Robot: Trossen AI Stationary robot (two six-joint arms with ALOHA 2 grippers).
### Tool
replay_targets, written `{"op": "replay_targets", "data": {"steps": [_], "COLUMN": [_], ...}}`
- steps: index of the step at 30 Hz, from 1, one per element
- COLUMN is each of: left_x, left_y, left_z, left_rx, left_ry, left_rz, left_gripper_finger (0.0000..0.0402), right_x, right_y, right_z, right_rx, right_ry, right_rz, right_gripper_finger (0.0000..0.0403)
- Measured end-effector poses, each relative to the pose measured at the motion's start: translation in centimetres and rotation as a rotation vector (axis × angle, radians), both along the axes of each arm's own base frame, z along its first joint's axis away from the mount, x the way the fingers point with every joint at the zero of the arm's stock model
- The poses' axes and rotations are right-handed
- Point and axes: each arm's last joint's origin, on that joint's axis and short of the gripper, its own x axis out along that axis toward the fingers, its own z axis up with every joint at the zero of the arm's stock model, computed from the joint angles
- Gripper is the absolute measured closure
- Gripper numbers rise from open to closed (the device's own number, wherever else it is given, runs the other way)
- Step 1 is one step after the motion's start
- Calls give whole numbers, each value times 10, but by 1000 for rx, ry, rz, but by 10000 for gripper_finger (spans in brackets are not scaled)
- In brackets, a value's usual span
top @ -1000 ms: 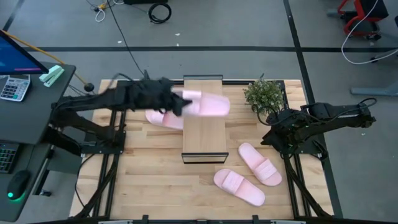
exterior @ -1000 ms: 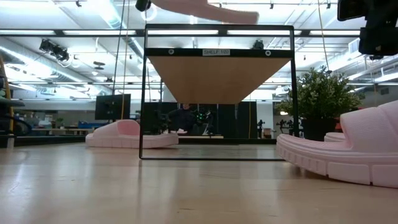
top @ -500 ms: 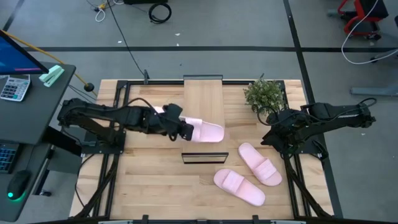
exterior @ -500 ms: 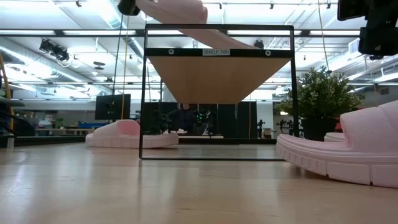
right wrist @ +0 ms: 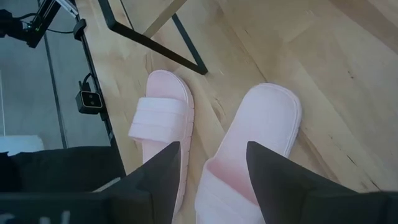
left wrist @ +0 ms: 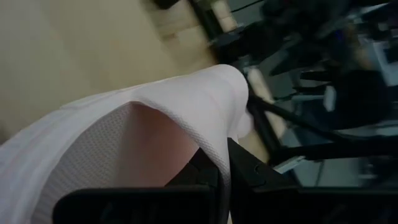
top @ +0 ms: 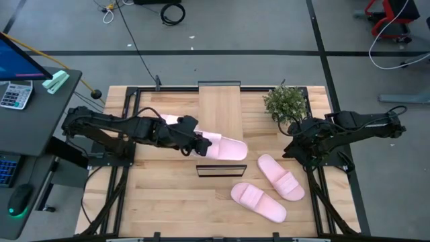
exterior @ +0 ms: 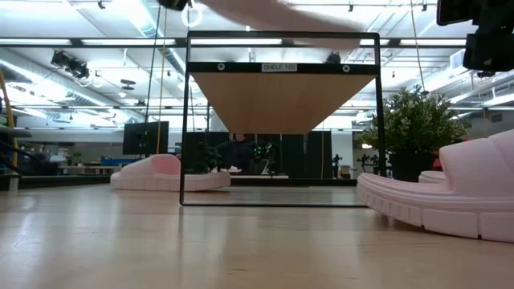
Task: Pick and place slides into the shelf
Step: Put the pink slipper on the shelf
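Observation:
The shelf (top: 220,107) is a long pale wood panel in a black frame at the table's middle. My left gripper (top: 201,142) is shut on one pale pink slide (top: 226,148), which lies crosswise over the shelf's near half, just above its top in the low view (exterior: 273,11). A second slide (top: 169,120) rests sole down on the table to the left of the shelf, partly hidden by my left arm. Two more slides (top: 281,176) (top: 259,202) lie near right. My right gripper (top: 295,149) hovers open above them. My left gripper pinches the slide's wide strap at its edge (left wrist: 219,149) between its two fingers; one finger (left wrist: 202,168) is under the strap, the other (left wrist: 249,177) outside. The fingers come from the table's left, slanting down. The slide is held sole down over the shelf; whether it touches the panel I cannot tell.
A potted plant (top: 287,102) stands at the far right beside the shelf. A black frame runs around the tabletop (top: 168,195). A desk with a calculator (top: 15,94) stands left of the table.
My left gripper has carried the slide from over the shelf's far half toward the table's near edge and somewhat down, rolling as it went. The slide has turned slightly with it and now lies over the shelf's near half.

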Motion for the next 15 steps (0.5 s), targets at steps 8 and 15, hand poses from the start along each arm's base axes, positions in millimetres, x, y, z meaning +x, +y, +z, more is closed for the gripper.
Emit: {"op": "replay_targets", "data": {"steps": [8, 15], "left_x": [-7, -28], "left_y": [5, 10], "left_z": [-28, -52], "left_rx": [-48, -124], "left_ry": [-69, -243], "left_rz": [25, 47], "left_gripper_finger": [391, 391], "right_x": [0, 0], "right_y": [0, 0], "right_z": [0, 0], "right_rx": [0, 4], "right_ry": [0, 0], "right_rz": [0, 0], "right_gripper_finger": [213, 213]}}
